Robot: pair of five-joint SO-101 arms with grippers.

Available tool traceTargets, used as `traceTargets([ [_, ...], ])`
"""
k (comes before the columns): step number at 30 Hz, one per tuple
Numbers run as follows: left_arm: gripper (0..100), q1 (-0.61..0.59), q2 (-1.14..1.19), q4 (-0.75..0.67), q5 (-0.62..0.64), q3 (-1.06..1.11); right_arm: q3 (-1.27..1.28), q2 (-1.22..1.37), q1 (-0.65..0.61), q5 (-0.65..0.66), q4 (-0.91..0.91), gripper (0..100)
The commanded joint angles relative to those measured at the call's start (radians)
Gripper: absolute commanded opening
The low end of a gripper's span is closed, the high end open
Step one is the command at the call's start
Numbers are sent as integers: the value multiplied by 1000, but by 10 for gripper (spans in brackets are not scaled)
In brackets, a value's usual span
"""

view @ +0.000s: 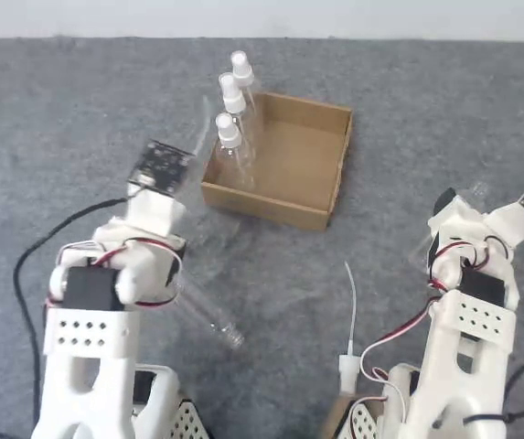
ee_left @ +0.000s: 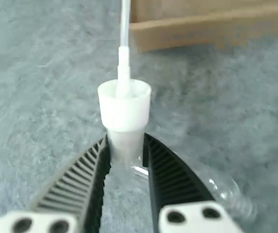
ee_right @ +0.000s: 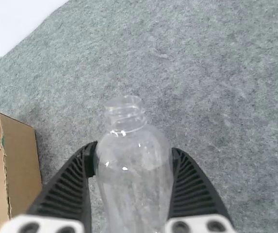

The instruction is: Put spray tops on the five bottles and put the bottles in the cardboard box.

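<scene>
Capping the fourth bottle: top and bottle both in hand.
My left end effector (ee_left: 125,145) was clamped on a top (ee_left: 124,104); my right end effector (ee_right: 132,151) gripped an uncapped bottle (ee_right: 131,179), well apart. Next, I judged, the tube (ee_left: 124,24) had to meet that neck (ee_right: 123,109) squarely. The box (view: 271,208) held three capped bottles (view: 232,137), upright along one wall; a spare bottle (view: 208,315) and spare top (view: 348,364) lay on the bench (view: 60,110).

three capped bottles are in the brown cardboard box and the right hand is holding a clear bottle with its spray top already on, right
Not quite. The clear plastic bottle in the right hand has no spray top; the right wrist view shows its threaded neck bare. The rest holds: three bottles with white spray tops stand in the brown cardboard box.
</scene>
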Motion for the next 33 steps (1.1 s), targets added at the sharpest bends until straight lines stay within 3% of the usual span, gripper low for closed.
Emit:
traceTargets([
  [1,12,-58,-28,-74,87,-13,-14,-35,10,-2,-24,6],
  [6,17,-64,-28,-78,150,-7,-14,-35,10,-2,-24,6],
  [9,73,-37,-26,-72,187,16,3,-36,8,-2,-44,6],
  [13,132,-18,-26,-77,318,44,28,-36,8,-2,-97,6],
  [22,138,-15,-26,-138,597,31,29,-36,8,-2,-104,6],
  [27,138,-15,-28,-180,601,61,29,-36,8,-2,-104,6],
  [33,135,-23,-28,-189,454,73,29,-36,8,-2,-104,6],
])
